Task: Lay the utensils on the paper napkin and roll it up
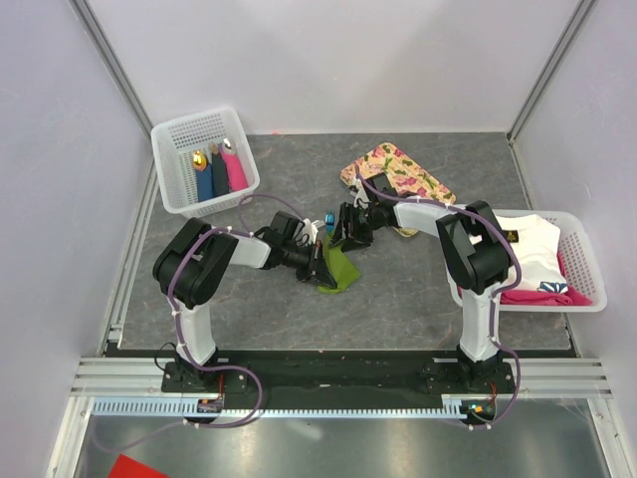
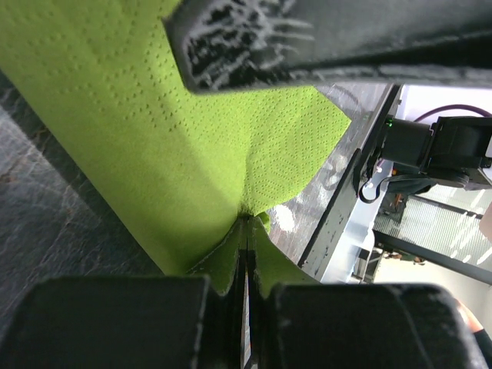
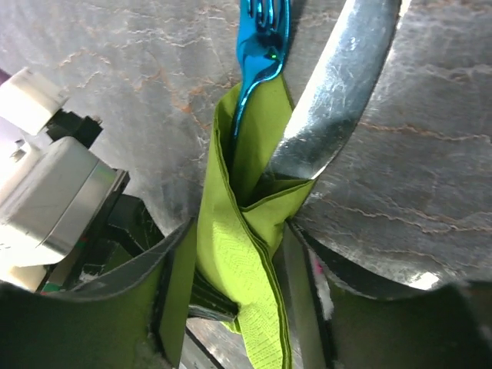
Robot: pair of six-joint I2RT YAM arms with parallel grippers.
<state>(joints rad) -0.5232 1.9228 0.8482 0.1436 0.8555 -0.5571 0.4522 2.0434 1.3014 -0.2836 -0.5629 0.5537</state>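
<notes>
Left pincer [image 2: 246,292] is clamped shut on a pleat of the napkin [image 2: 192,154], seemingly to pin that end so the sheet cannot slide on the surface [image 1: 418,289]. Right pincer [image 3: 240,254] is closing around the half-rolled bundle, jaws still partly open on both sides, while the blue fork [image 3: 260,46] and the silver piece [image 3: 338,100] sit in the fold with their heads sticking out. I judge the roll loose and unfinished; it lies mid-surface between the arms.

Two utensils [image 3: 261,46] [image 3: 346,92], one napkin [image 3: 231,231], two baskets [image 1: 174,144] [image 1: 589,261], one tray [image 1: 398,169]
</notes>
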